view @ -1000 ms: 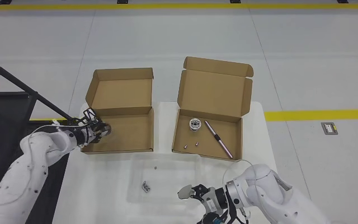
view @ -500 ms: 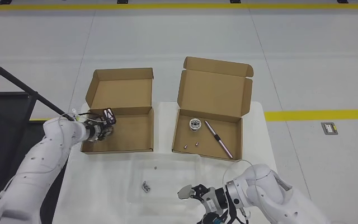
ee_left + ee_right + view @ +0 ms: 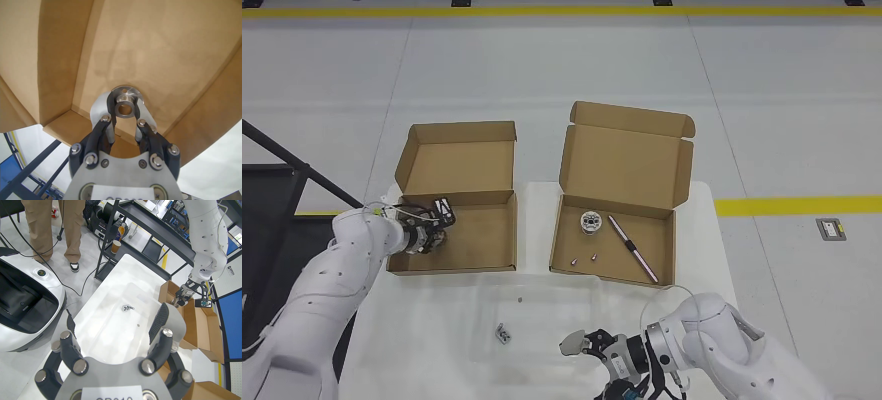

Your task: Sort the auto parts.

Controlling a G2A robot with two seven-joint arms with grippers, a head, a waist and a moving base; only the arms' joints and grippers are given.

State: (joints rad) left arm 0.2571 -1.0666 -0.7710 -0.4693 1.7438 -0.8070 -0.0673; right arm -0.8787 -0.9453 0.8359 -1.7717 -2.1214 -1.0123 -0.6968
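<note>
Jaws on the left arm were shut on the narrow neck of a silver metal flanged bushing [image 3: 123, 106], one pad on each side, with the flange facing the floor of the left brown cardboard box [image 3: 477, 240]. They held it low inside that box, near its left wall. I could not tell whether the flange already touched the cardboard.

Releasing it there looked like the step in hand. It would go best if the flange sat flat on the floor first. The jaws could then part only a little and lift straight up, keeping off the wall and the upright lid beside them. Dropping it from a height risked it rolling on its rim.

Further right, near the table's [image 3: 712, 215] front edge, lay a shallow clear plastic tray [image 3: 562, 285]. It held a small silver block with pins [image 3: 502, 333] and, well apart from it, a tiny dark nut [image 3: 519, 297], both apparently unsorted.

Right again, the second brown cardboard box [image 3: 662, 265] held a round silver bearing-like part [image 3: 589, 221], a thin pinkish rod [image 3: 632, 247] and two small screws [image 3: 583, 258].

At the near right edge of the tray the right arm's jaws stood wide open and empty, well placed to take the block afterwards.
</note>
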